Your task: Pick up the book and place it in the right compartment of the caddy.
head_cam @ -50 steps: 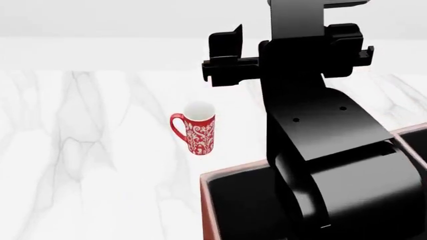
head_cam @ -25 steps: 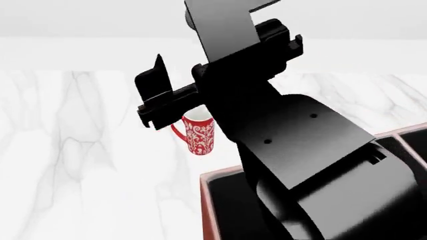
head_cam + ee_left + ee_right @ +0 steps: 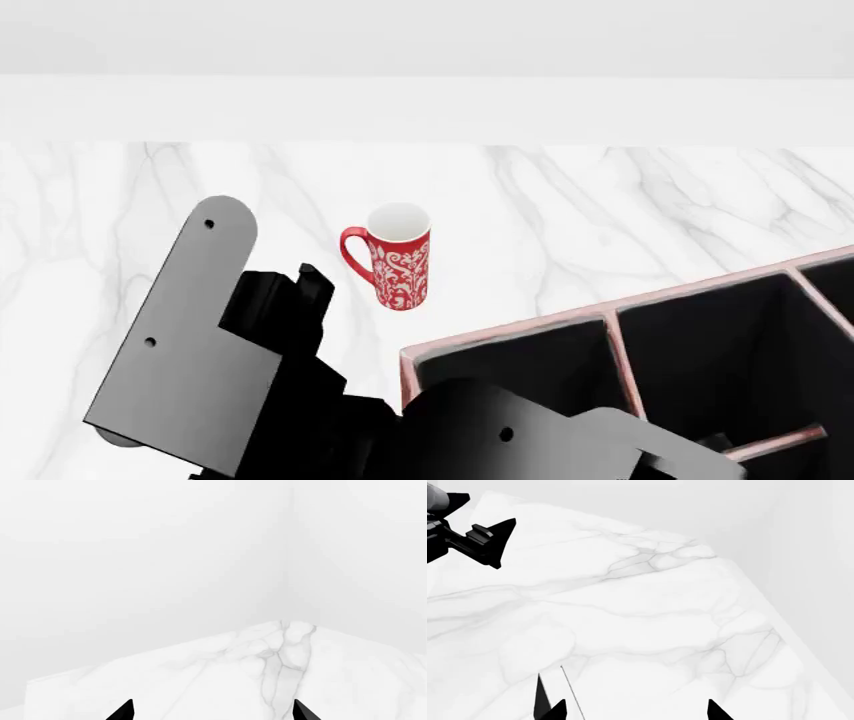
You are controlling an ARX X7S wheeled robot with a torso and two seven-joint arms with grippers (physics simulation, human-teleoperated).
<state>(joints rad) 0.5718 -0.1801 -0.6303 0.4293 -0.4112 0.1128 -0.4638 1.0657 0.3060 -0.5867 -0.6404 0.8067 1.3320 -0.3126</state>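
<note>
The caddy (image 3: 607, 318), reddish-brown with a black interior and pale dividers, stands at the lower right of the head view. The book stands upright at the bottom of the right wrist view, by the left fingertip. My left gripper (image 3: 213, 715) is open, with only its two black fingertips (image 3: 123, 711) showing over bare marble near a table corner. My right gripper (image 3: 635, 712) is open over the marble, with nothing between its fingertips (image 3: 714, 711). Another black gripper (image 3: 477, 540) shows far off in the right wrist view.
A red-and-white patterned mug (image 3: 396, 257) stands upright on the white marble table (image 3: 601, 200), left of the caddy's far corner. A black arm with a grey plate (image 3: 187, 335) fills the lower left of the head view, close to the caddy's left wall. A white wall runs behind the table.
The black arm has swung from the upper middle of the head view down to the lower left. The mug and the caddy's compartments, partly covered before, now show.
</note>
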